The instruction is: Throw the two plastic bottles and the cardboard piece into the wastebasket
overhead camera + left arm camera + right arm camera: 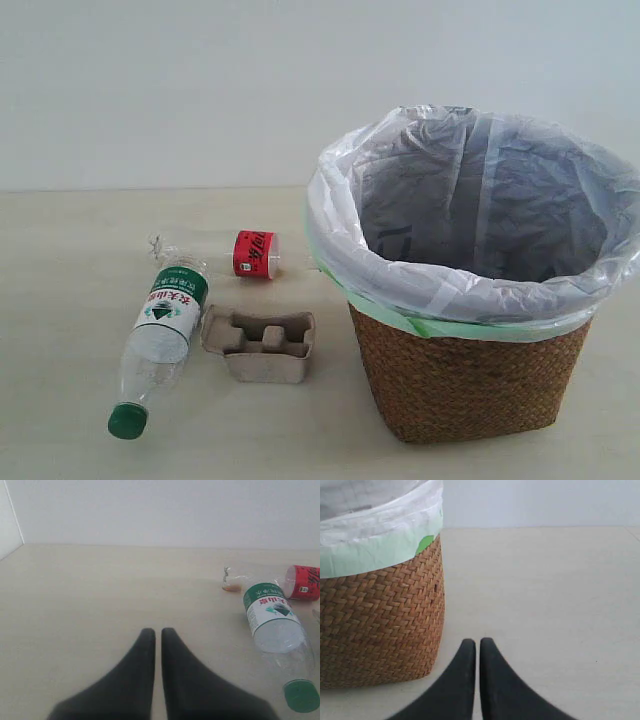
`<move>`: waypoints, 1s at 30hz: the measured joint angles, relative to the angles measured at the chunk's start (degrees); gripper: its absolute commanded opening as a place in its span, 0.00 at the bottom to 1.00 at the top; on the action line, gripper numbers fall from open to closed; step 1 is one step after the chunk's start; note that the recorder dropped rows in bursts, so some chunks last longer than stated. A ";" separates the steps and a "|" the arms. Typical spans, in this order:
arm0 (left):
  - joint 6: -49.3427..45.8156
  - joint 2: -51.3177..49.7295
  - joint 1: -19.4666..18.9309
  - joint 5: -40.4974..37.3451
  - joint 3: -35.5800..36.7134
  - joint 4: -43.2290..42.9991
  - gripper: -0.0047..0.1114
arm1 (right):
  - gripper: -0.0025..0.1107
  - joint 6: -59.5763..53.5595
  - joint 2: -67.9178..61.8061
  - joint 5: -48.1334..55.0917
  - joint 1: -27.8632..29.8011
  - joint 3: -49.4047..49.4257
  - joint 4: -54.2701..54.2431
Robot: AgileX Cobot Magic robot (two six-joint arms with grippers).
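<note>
- The left end effector (156,636) is sitting closed and empty over the tabletop (90,595).
- The right end effector (477,646) is also sitting closed and empty, near the wastebasket (380,625).
- The green-capped bottle (160,335) and the red-labelled bottle (255,254) are lying on the tabletop, left of the wastebasket.
- The cardboard piece (260,345) is resting between the green-capped bottle and the wastebasket.

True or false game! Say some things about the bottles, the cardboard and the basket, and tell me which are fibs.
1. The green-capped bottle lies on its side on the table. True.
2. The cardboard piece is inside the wastebasket. False: it sits on the table beside it.
3. The left pincer grips the red-label bottle. False: it is shut, holding nothing.
4. A plastic bag lines the wastebasket. True.
</note>
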State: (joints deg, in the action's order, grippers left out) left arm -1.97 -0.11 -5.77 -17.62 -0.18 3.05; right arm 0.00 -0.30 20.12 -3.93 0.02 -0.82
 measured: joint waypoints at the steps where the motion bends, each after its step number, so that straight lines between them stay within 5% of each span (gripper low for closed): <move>1: 0.00 0.00 0.00 0.00 0.00 0.00 0.07 | 0.02 0.00 0.00 0.00 0.00 0.00 0.00; 30: 0.00 0.00 0.00 0.00 0.00 0.00 0.07 | 0.02 0.00 0.00 0.00 -1.82 0.00 0.00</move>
State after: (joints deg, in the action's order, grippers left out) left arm -1.97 -0.11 -5.77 -17.62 -0.18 3.05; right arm 0.00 -0.30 20.12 -5.76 0.02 -0.82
